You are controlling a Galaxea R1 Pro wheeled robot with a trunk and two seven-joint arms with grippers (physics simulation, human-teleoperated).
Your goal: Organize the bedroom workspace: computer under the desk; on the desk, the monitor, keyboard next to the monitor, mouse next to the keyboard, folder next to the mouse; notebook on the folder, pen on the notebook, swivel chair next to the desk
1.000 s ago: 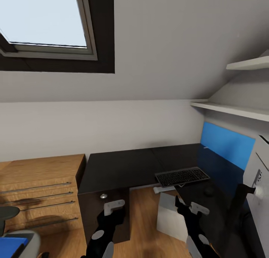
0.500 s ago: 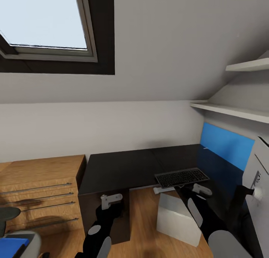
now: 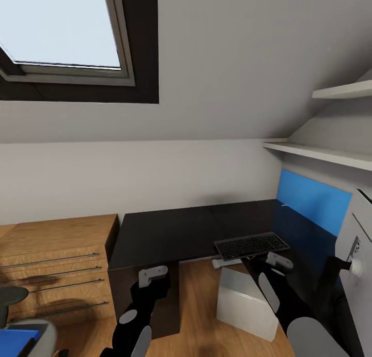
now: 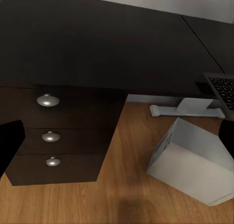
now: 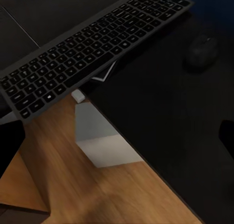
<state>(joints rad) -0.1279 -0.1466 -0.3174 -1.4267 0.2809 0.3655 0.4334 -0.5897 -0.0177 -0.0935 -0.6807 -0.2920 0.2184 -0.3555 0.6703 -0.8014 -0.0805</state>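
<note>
I had the right gripper (image 3: 275,260) low over the desk (image 3: 170,233), just short of the keyboard (image 3: 251,244); its fingers sat at opposite edges of the right wrist view, so I read it as spread wide and carrying nothing. The left gripper (image 3: 152,276) hung in front of the desk's drawer unit (image 4: 58,131), also wide and empty.

The keyboard lay across the desk's inner corner, part of it jutting past the edge over the floor, with the mouse (image 5: 201,51) on the desk just to the near side of its right end. The computer (image 3: 247,300) stood on the floor under that corner. The folder (image 3: 15,340) lay on the chair (image 3: 31,331), well away from the desk.

My worry was the overhang: a nudge from the right gripper on that end could tip the keyboard off the desk onto the computer. The wrist could also knock the mouse.
</note>
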